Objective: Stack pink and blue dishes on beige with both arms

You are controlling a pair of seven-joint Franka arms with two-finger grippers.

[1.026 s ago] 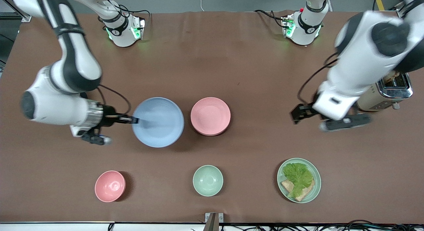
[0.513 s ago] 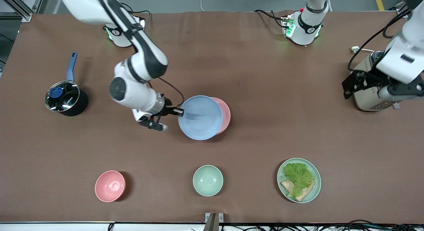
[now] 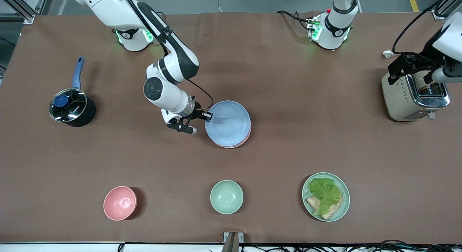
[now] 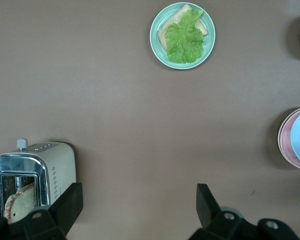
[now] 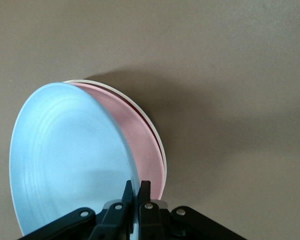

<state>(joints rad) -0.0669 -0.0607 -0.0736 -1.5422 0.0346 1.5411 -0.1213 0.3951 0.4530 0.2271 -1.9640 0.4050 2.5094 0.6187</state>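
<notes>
My right gripper (image 3: 208, 116) is shut on the rim of the light blue plate (image 3: 228, 122) at the table's middle. That plate covers nearly all of the pale pink plate (image 3: 247, 135), of which only a thin crescent shows. In the right wrist view the blue plate (image 5: 70, 160) tilts over the pink plate (image 5: 146, 150), pinched in my right gripper (image 5: 136, 192). A cream-beige rim (image 5: 151, 125) peeks from under the pink one. My left gripper (image 3: 415, 69) waits open and empty over the toaster. Its fingers (image 4: 65, 205) stand wide apart.
A toaster (image 3: 415, 96) stands at the left arm's end. A black pot with a blue handle (image 3: 72, 107) sits at the right arm's end. Nearest the front camera are a pink bowl (image 3: 120, 203), a mint bowl (image 3: 226, 196) and a mint plate (image 3: 344, 194) with lettuce and bread.
My right gripper has carried the blue plate toward the left arm's end until it covers the pink plate. My left arm has drawn back to above the toaster.
</notes>
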